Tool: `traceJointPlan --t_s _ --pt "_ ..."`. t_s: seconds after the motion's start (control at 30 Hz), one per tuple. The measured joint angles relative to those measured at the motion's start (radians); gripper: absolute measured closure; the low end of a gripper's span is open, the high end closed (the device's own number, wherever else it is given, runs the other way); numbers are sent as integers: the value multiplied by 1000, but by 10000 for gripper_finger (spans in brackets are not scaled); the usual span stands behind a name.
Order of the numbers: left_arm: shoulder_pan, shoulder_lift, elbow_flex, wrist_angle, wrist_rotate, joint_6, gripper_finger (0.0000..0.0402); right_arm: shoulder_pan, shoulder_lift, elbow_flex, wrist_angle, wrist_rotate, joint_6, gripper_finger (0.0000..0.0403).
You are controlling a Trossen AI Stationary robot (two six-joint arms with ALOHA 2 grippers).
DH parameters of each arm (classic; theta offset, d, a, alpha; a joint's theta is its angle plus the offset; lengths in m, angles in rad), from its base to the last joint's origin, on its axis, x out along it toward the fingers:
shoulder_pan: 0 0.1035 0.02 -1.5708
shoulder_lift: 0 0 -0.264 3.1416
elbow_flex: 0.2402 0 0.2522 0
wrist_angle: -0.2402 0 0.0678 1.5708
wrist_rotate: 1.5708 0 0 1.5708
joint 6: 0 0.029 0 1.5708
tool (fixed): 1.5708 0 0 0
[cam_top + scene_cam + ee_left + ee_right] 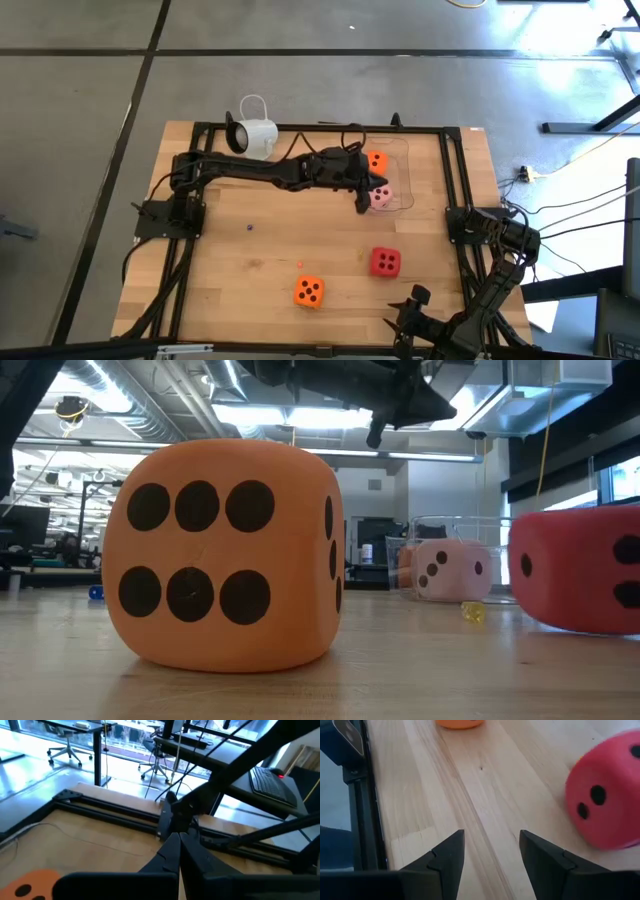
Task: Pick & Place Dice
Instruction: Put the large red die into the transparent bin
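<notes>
Four dice sit on my wooden worktop [250, 260], seen from overhead. My left arm stretches across the far half, and its tool [362, 203] hangs just right of centre, at about one o'clock, with its fingers pressed together and nothing between them. My right arm waits folded at the near right corner; its tool [490, 851] stands well open over bare wood and holds nothing.

A clear plastic tray [400, 175] lies toward two o'clock from the worktop's centre. Inside it are one orange die [377, 161] on the far side and the pale pink die [381, 197] on the near side, the pink one just beside the left tool's tip; I cannot tell whether they touch.

A white mug [252, 137] rests at the far edge, around eleven o'clock.

Out on the open wood, the red die [385, 262] lies toward four o'clock and the second orange die [309, 291] toward six o'clock, apart from each other.

A tiny blue bead [249, 226] sits left of centre.
</notes>
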Motion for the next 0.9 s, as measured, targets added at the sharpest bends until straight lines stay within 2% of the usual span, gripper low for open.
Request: traceJointPlan --t_s 0.23,0.43,0.57,0.73,0.9 --pt "-15 0 0 -28 20 0 401 0 0 0 0 35 10 213" --pt "-45 0 0 -61 211 -18 385 0 -43 0 -8 32 0 213" --pt "-92 0 0 -111 283 39 344 1 -114 0 -12 31 -100 213" --pt "-131 0 0 -218 259 97 275 -21 -202 0 -67 7 -198 213" --pt "-128 0 -11 -381 165 149 231 -104 -245 0 -154 -130 -271 213"
